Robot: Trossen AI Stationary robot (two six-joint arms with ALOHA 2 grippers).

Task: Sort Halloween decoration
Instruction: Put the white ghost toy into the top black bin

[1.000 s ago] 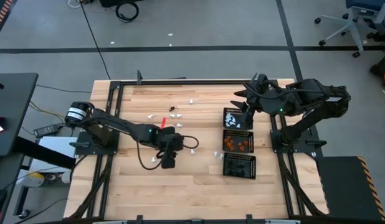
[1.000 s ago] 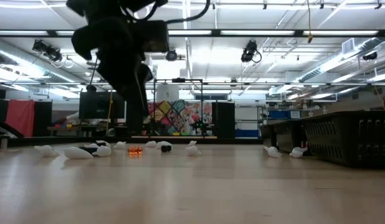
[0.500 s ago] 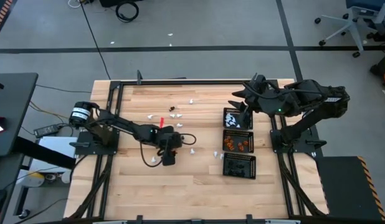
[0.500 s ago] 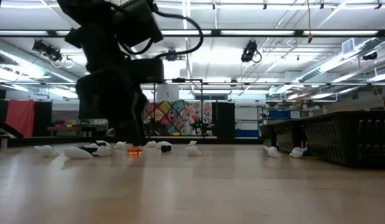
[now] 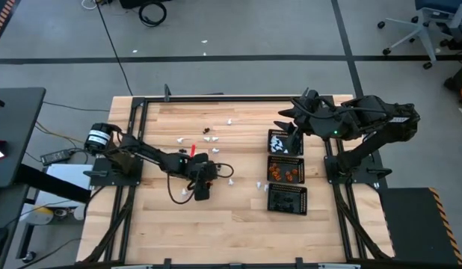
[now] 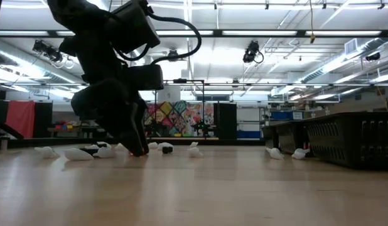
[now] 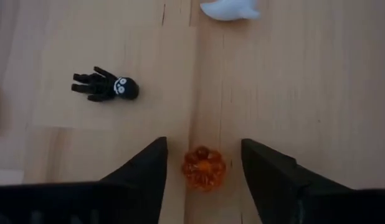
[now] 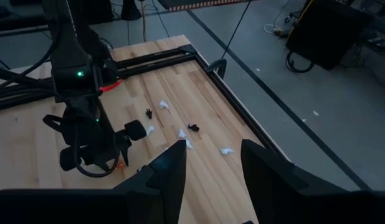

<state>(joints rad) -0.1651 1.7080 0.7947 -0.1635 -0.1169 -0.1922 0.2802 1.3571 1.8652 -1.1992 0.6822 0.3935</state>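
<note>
I see a small translucent orange pumpkin lying on the tabletop, ribbed and glossy. My left pincer stands low over it, fingers apart, the pumpkin between them, touching neither. A black skeleton lies nearby. My right pincer waits apart, empty, above the trays.

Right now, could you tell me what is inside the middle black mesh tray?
The middle tray holds orange trinkets, a small cluster. How many there are, and whether anything lies beneath them, cannot be seen.
</note>
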